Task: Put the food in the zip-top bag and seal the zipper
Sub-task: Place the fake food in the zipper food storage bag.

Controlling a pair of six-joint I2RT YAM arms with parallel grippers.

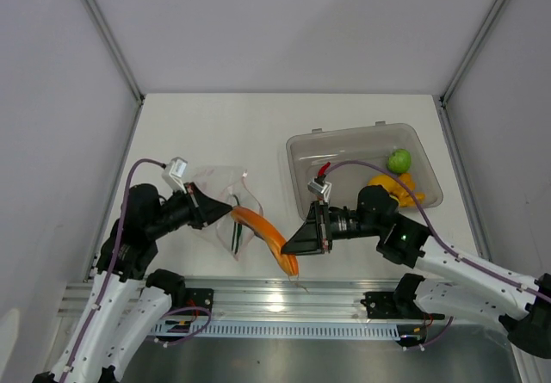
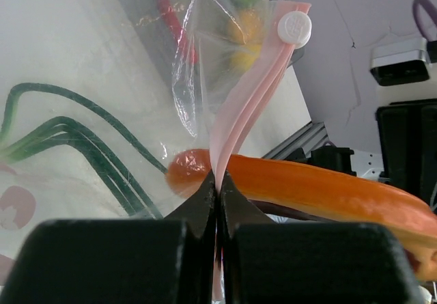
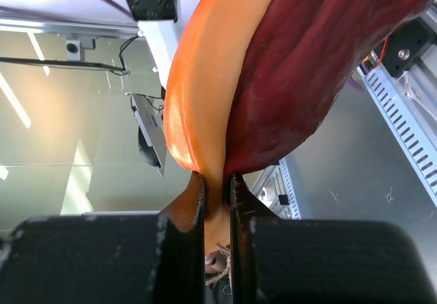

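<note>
The clear zip-top bag (image 1: pixel 217 195) lies at the left with a green scallion (image 2: pixel 68 140) inside. My left gripper (image 1: pixel 225 206) is shut on the bag's pinkish-red zipper strip (image 2: pixel 252 92) and holds the mouth up; its jaws (image 2: pixel 218 181) are pressed together on the strip. My right gripper (image 1: pixel 288 247) is shut on the end of a long orange piece with a dark purple-red underside (image 1: pixel 263 228). The piece's far tip (image 2: pixel 188 169) sits at the bag's mouth. It fills the right wrist view (image 3: pixel 225 78). The red chili (image 1: pixel 323 169), yellow-orange fruit (image 1: pixel 392 185) and green round fruit (image 1: pixel 399 160) lie in the bin.
A grey translucent rigid bin (image 1: pixel 297 155) stands at the right, behind my right arm. A white round slider (image 2: pixel 294 28) sits at the far end of the zipper strip. The aluminium rail (image 1: pixel 284 293) runs along the near table edge.
</note>
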